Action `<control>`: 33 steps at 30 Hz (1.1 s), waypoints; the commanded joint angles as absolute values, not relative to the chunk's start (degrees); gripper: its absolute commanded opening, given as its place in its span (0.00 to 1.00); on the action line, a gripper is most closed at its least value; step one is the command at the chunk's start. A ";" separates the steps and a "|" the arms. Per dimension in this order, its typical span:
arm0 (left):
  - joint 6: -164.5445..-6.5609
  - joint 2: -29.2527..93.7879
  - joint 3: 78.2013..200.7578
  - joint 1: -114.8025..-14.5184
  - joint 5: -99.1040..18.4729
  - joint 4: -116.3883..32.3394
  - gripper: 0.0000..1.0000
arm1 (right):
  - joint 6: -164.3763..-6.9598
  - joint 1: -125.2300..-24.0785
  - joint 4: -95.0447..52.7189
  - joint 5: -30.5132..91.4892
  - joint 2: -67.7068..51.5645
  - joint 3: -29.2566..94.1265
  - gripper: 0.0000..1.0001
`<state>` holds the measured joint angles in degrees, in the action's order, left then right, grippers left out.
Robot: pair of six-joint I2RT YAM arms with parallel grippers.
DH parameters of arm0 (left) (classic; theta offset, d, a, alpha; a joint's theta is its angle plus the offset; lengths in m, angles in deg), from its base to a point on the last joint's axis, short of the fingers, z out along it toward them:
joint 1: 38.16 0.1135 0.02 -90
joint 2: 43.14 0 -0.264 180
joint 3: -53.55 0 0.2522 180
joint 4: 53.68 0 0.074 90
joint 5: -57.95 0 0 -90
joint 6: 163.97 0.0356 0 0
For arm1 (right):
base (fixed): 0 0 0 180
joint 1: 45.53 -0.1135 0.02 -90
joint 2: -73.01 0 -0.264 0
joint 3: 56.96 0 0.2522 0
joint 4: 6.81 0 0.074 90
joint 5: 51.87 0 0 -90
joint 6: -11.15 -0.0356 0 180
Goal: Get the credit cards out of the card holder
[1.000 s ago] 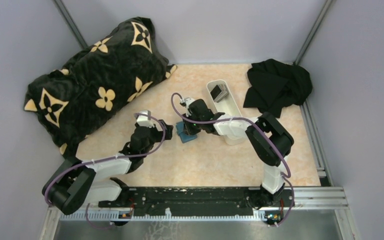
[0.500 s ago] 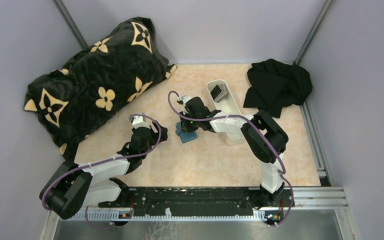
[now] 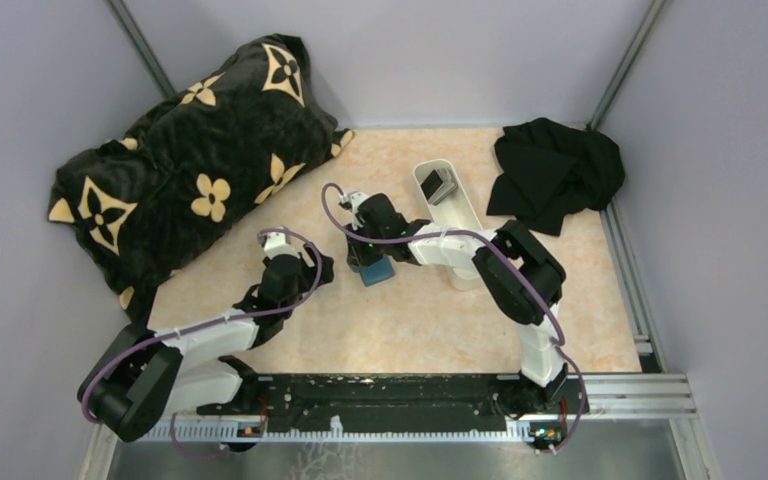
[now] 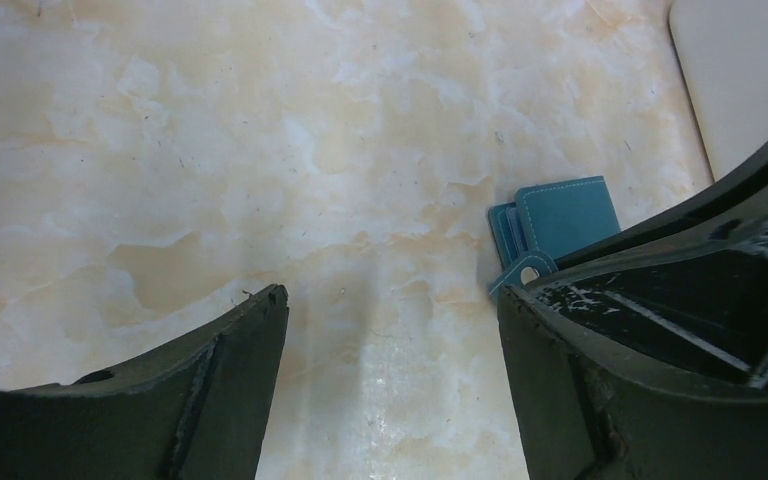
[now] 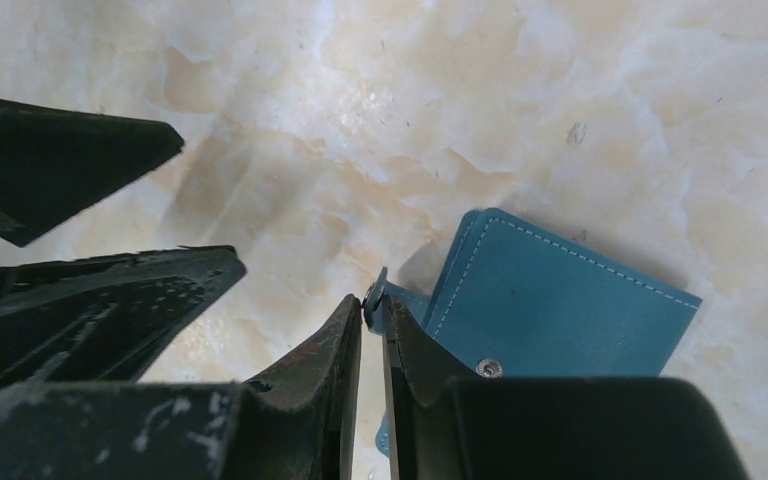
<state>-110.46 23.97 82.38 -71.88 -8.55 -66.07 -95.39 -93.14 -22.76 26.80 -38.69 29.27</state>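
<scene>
The teal-blue card holder (image 3: 378, 271) lies flat on the marbled table between the two arms. Its stitched cover (image 5: 560, 310) and snap stud show in the right wrist view. My right gripper (image 5: 371, 300) is shut on the holder's thin snap tab, pinching it upright at the holder's left edge. My left gripper (image 4: 390, 295) is open over bare table just left of the card holder (image 4: 565, 215), touching nothing. Dark grey credit cards (image 3: 440, 186) lie in the white tray; none shows in the holder.
The long white tray (image 3: 466, 200) stands behind the right arm, its corner (image 4: 750, 80) showing in the left wrist view. A black pillow with gold flowers (image 3: 190, 170) fills the back left. A black cloth (image 3: 555, 175) lies at the back right.
My left gripper has drawn back to the left, away from the holder, and its jaws have narrowed slightly. My right gripper has shifted a little left, still pinching the tab.
</scene>
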 commanded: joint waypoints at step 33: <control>-110.50 24.18 85.82 -71.65 -9.79 -64.43 0.83 | -93.53 -96.59 -20.25 24.14 -33.18 28.75 0.57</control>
<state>-110.18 23.89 84.28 -71.66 -8.70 -63.45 -94.25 -96.05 -23.25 23.85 -39.41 29.35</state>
